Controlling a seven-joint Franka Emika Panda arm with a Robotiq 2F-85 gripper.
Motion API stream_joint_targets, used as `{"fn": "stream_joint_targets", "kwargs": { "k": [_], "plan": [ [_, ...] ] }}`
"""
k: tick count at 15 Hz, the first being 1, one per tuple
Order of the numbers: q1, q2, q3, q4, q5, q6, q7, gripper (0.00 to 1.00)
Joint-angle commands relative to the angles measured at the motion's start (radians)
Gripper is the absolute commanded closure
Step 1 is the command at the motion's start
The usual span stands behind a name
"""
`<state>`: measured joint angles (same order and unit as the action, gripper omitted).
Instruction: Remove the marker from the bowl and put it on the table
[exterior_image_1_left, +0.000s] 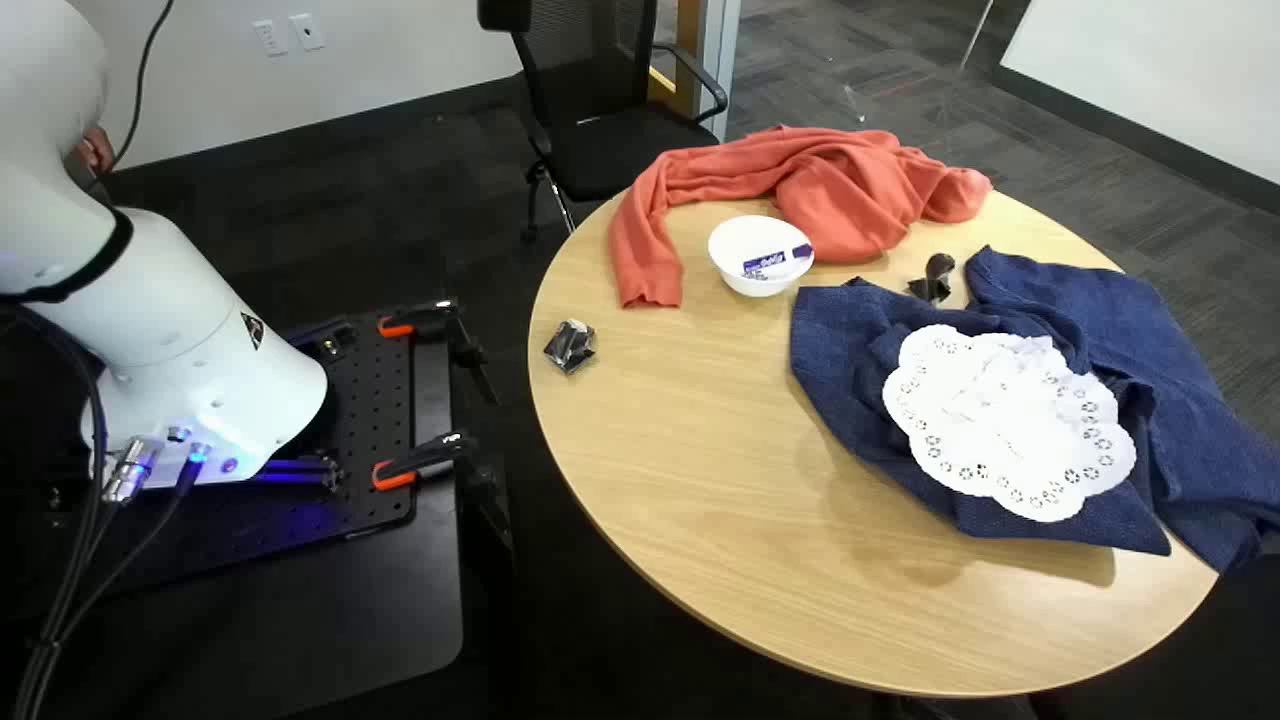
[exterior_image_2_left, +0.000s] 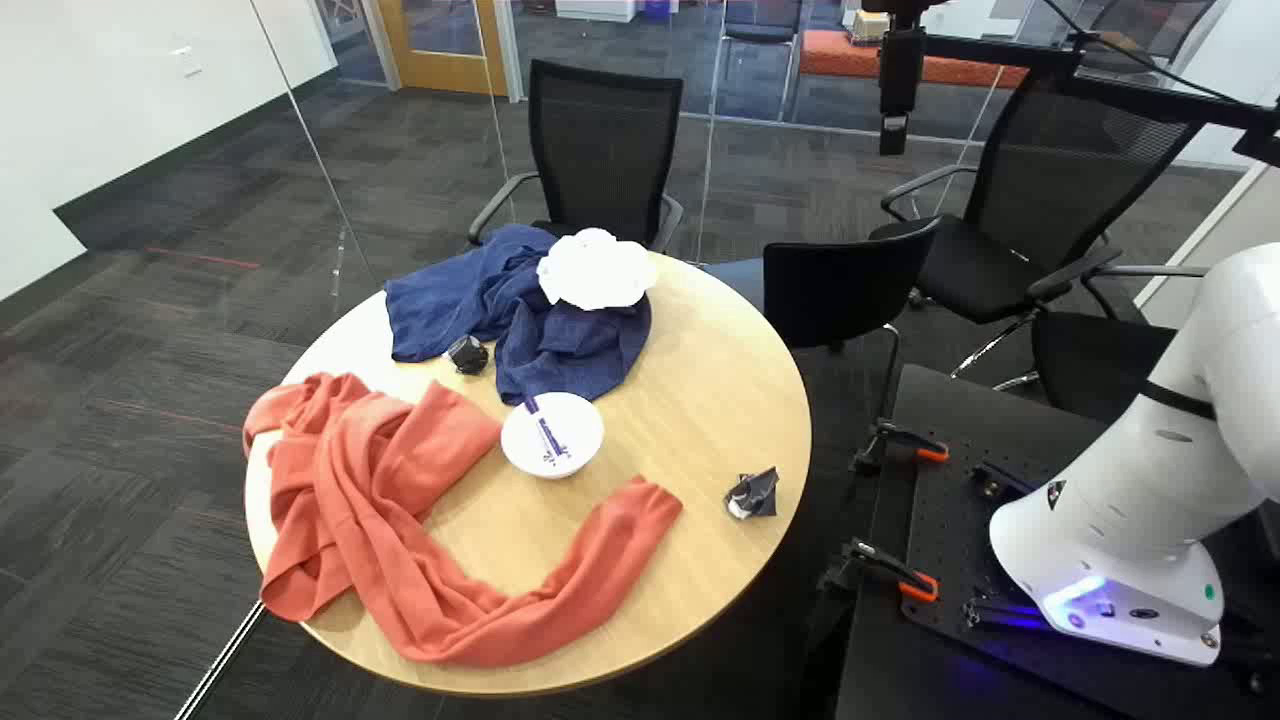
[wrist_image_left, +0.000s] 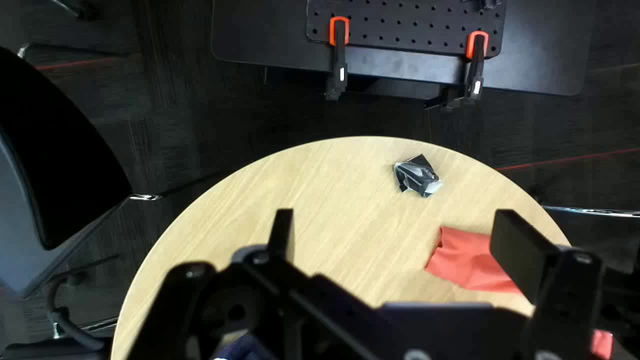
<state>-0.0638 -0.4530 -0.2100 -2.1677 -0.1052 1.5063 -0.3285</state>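
The small white bowl (exterior_image_1_left: 735, 240) stands upright on the round light wood table (exterior_image_1_left: 700, 480); it also shows in an exterior view (exterior_image_2_left: 583, 425). The marker (exterior_image_1_left: 766, 263), with dark purple-blue cap and lettering, lies slanted inside the bowl, its cap end resting towards the rim; it also shows in an exterior view (exterior_image_2_left: 546, 432). My gripper (wrist_image_left: 395, 220) is open and empty in the wrist view, high above the table, fingers wide apart. It also seems to hang at the top of an exterior view (exterior_image_2_left: 893, 138). Bowl and marker do not show in the wrist view.
An orange-red garment (exterior_image_2_left: 370, 520) lies beside the bowl. Blue cloth (exterior_image_1_left: 850, 340) with a white lacy doily (exterior_image_1_left: 1010, 430) on it lies on the bowl's other side. A small black lumpy object (exterior_image_2_left: 468, 355) and a crumpled black wrapper (wrist_image_left: 417, 176) lie on the table.
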Motion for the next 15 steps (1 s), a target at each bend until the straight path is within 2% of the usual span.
{"fn": "stream_joint_targets", "kwargs": {
  "k": [1, 7, 11, 15],
  "plan": [
    [-0.008, 0.002, 0.006, 0.003, 0.003, -0.002, -0.003, 0.00],
    [-0.008, 0.002, 0.006, 0.003, 0.003, -0.002, -0.003, 0.00],
    [0.014, 0.064, 0.038, 0.013, 0.053, 0.088, 0.052, 0.00],
    [0.024, 0.166, 0.083, 0.016, 0.110, 0.231, 0.140, 0.00]
  ]
}}
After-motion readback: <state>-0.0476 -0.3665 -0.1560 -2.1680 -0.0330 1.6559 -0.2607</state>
